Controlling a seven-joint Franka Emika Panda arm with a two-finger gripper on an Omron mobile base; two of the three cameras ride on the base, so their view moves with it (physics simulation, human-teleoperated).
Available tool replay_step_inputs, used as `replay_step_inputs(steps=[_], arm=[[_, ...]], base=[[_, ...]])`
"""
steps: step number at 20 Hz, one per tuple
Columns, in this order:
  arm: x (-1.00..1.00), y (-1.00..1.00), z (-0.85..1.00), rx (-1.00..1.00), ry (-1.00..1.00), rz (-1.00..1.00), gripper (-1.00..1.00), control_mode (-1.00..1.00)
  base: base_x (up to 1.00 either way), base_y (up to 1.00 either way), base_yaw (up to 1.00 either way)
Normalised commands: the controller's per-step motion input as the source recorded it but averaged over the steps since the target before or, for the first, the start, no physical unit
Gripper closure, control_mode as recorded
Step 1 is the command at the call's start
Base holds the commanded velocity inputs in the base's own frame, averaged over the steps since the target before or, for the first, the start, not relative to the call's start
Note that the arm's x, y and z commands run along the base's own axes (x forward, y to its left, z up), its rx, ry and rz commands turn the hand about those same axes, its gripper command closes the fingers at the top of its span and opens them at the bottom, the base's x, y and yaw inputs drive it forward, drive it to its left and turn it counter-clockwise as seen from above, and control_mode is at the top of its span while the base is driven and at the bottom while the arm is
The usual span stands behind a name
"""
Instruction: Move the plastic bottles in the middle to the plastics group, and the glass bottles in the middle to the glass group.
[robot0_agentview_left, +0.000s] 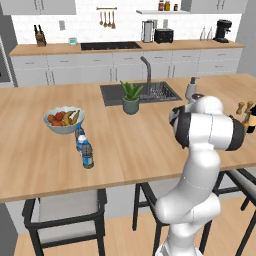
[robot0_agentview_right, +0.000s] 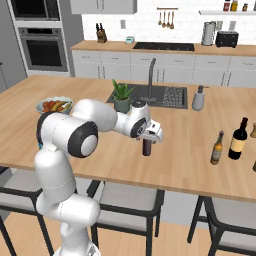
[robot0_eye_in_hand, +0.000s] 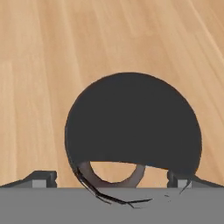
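The slim dark brown glass bottle (robot0_agentview_right: 146, 148) stands upright on the island counter in front of the sink. My gripper (robot0_agentview_right: 147, 139) hangs right over its top, open. In the hand view the glass bottle (robot0_eye_in_hand: 131, 127) is a dark round shape seen from above, and my gripper (robot0_eye_in_hand: 111, 177) has one fingertip (robot0_eye_in_hand: 41, 178) on each side of it, apart from it. The glass group, a dark wine bottle (robot0_agentview_right: 239, 138) with a smaller amber bottle (robot0_agentview_right: 217, 148), stands at the right. The plastics group (robot0_agentview_left: 81, 141) sits by the fruit bowl, its nearest bottle (robot0_agentview_left: 87, 154) blue-capped.
A fruit bowl (robot0_agentview_left: 63, 120) sits left of the plastic bottles. A potted plant (robot0_agentview_right: 121, 96), the sink (robot0_agentview_right: 152, 95) with its tap and a soap dispenser (robot0_agentview_right: 199, 98) lie behind the brown bottle. Wooden shakers (robot0_agentview_left: 245, 106) stand at the far right. Stools line the counter's near edge.
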Motion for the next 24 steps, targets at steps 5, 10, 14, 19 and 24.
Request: replay_step_inputs(steps=[5, 10, 14, 19, 24], arm=[[0.02, 0.00, -0.07, 0.00, -0.02, 0.00, -1.00, -1.00], [0.04, 0.00, -0.05, 0.00, -0.12, 0.00, -1.00, -1.00], [0.04, 0.00, 0.00, 0.00, -0.02, 0.00, -1.00, -1.00], [0.01, -0.01, 0.00, 0.00, 0.00, 0.00, -1.00, -1.00], [0.00, 0.00, 0.00, 0.00, 0.00, 0.00, 1.00, -1.00]], base=[[0.00, 0.00, 0.00], [0.00, 0.00, 0.00], [0.00, 0.00, 0.00], [0.00, 0.00, 0.00], [0.00, 0.00, 0.00]])
